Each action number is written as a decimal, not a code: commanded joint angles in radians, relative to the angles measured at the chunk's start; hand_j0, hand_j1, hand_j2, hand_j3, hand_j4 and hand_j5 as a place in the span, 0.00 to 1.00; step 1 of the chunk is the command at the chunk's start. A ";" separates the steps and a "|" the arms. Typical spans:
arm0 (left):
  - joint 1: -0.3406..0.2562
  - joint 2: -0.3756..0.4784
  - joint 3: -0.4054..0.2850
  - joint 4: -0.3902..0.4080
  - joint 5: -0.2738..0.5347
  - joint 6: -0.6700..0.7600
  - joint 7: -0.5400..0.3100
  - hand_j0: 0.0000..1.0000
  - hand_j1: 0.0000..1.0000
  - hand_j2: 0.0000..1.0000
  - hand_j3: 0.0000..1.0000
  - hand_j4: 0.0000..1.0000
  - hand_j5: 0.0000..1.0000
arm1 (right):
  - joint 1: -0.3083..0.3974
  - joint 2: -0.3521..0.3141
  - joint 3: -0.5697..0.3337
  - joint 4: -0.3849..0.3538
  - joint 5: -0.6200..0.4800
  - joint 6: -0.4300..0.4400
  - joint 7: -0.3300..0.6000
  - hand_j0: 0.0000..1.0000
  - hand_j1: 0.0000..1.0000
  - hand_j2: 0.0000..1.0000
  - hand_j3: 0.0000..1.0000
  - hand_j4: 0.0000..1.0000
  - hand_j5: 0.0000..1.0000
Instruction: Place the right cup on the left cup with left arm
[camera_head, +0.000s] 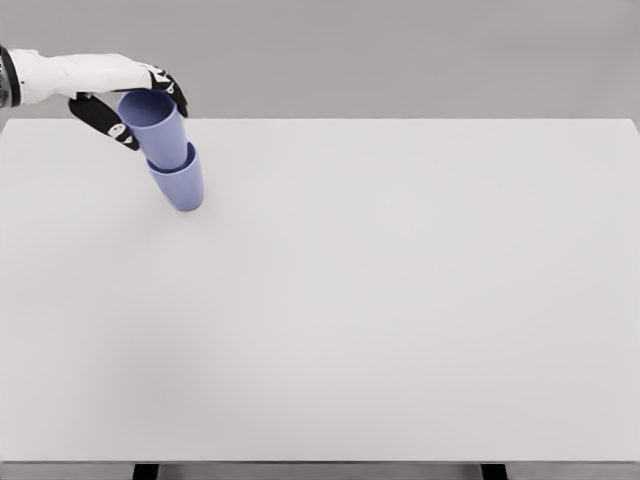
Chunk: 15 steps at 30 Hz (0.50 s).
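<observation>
The table (400, 300) is filling most of the head view, white, its far edge running along the top and its near edge along the bottom. Nearly all of its surface is lying bare, so open room is stretching right and toward the near edge. Everything is sitting in the far left corner, close to the far edge.

The left arm (60, 75) is coming in from the left edge, white with dark finger segments. The left hand (125, 100) is hanging over the far left corner, fingers (105, 122) wrapping around the upper cup (158, 128), gripping it near the rim.

Two cups, both blue. The upper cup is sitting inside the lower cup (182, 185), nested, both tilting with mouths leaning up-left. The lower cup's base is touching the table, well apart from the left edge. Whether it is resting flat I cannot tell.

One hand is showing. Nothing is standing near the cups.
</observation>
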 joint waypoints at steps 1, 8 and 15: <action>0.000 -0.013 0.003 0.001 0.005 0.003 0.001 0.62 0.62 0.62 0.62 0.62 0.62 | 0.000 0.000 0.000 0.000 0.000 0.000 0.000 1.00 1.00 1.00 1.00 1.00 1.00; 0.015 -0.016 0.003 0.003 0.005 0.003 0.004 0.62 0.62 0.62 0.62 0.62 0.62 | 0.000 0.000 0.000 0.000 0.000 0.000 0.000 1.00 1.00 1.00 1.00 1.00 1.00; 0.017 -0.008 0.017 -0.008 0.006 0.009 0.005 1.00 1.00 1.00 1.00 1.00 1.00 | 0.000 0.000 0.000 0.000 0.000 0.000 0.001 1.00 1.00 1.00 1.00 1.00 1.00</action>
